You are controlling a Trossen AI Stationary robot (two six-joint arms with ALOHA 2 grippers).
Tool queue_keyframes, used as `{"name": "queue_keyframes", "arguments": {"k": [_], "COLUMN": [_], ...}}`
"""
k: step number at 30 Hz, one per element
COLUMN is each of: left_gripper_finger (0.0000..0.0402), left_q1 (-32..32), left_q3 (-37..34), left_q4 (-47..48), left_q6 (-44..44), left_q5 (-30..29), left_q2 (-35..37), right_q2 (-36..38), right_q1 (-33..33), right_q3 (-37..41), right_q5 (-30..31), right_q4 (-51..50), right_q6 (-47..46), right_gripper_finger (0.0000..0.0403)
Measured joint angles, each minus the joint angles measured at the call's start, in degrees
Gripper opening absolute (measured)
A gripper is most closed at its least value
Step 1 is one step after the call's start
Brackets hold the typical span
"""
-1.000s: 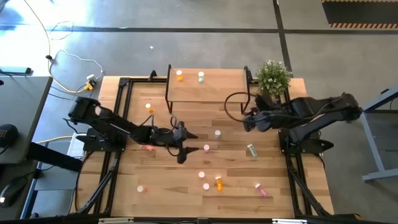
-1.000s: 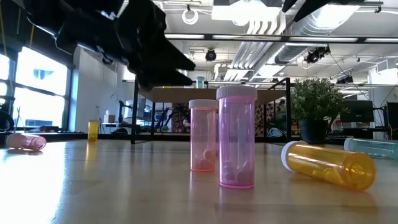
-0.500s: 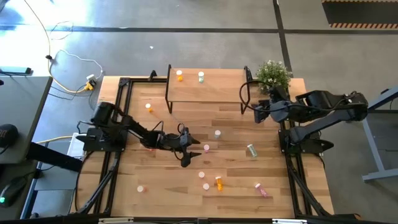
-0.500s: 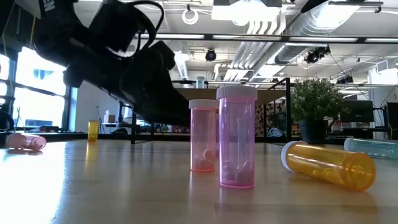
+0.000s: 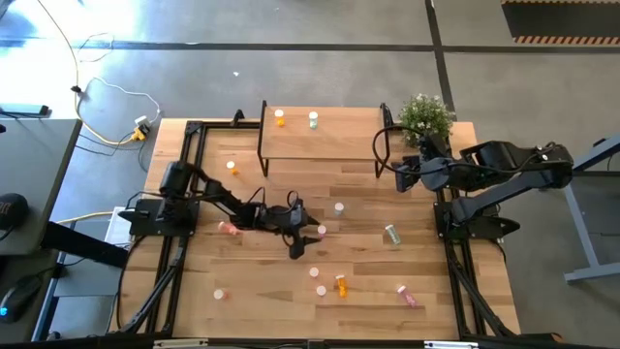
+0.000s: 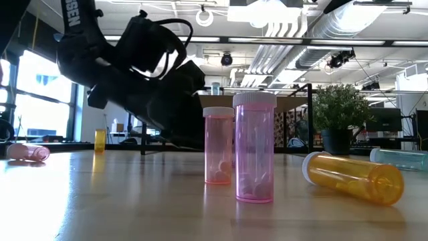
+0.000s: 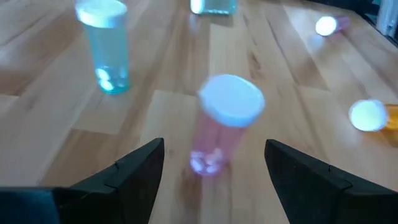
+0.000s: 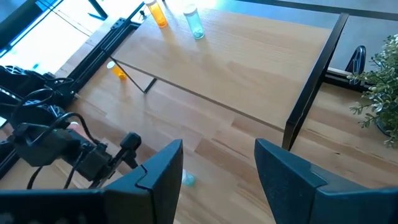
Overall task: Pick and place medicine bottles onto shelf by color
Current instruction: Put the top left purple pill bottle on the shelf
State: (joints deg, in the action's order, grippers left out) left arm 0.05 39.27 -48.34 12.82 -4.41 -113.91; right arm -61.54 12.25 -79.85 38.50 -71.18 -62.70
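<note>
The shelf (image 5: 325, 134) held two white-capped bottles, one orange (image 5: 280, 118), one green (image 5: 313, 120). Left gripper (image 7: 214, 163) fingers were spread around a pink bottle (image 7: 224, 124); right gripper (image 8: 217, 163) fingers were spread, empty.

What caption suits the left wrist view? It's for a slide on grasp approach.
Open left end effector lined up on an upright pink bottle, with a pale green bottle standing beyond on the wooden table.

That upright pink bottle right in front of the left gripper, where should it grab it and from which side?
Grip the pink bottle across its round body, just below the white cap. It stands upright between the tips of the left gripper's open jaws, so probably come in level from the side, straight ahead.
</note>
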Motion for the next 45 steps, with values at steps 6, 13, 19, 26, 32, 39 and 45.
{"name": "queue_keyframes", "arguments": {"k": [6,13,19,26,32,39,45], "left_gripper_finger": [0.0266,0.0266,0.0265,0.0222,0.0171,0.0123,0.0099], "left_q1": [1.12,0.63,0.79,0.79,0.79,0.79,0.79], "left_q3": [0.36,2.56,2.91,2.91,2.91,2.91,2.93], "left_q4": [-0.72,1.26,3.47,3.53,3.50,3.50,3.39], "left_q6": [0.00,-2.30,-2.54,-2.54,-3.43,-3.56,-3.49], "left_q5": [2.88,2.58,2.04,1.17,1.19,1.21,1.21], "left_q2": [0.00,0.00,-0.02,-0.02,-0.02,-0.02,-0.02], "right_q2": [0.00,0.00,0.00,0.00,0.00,0.00,0.00], "right_q1": [0.00,0.00,0.00,0.00,0.00,0.00,0.00], "right_q3": [-0.02,0.00,0.00,0.00,0.00,0.00,0.00], "right_q5": [-0.04,-0.06,-0.07,-0.09,-0.09,-0.09,-1.71], "right_q4": [0.02,0.02,0.01,-0.04,-0.09,-0.09,-0.11], "right_q6": [0.00,-0.02,-0.02,-0.02,-0.02,-0.04,-0.31], "right_gripper_finger": [0.0190,0.0190,0.0190,0.0190,0.0190,0.0190,0.0190]}}
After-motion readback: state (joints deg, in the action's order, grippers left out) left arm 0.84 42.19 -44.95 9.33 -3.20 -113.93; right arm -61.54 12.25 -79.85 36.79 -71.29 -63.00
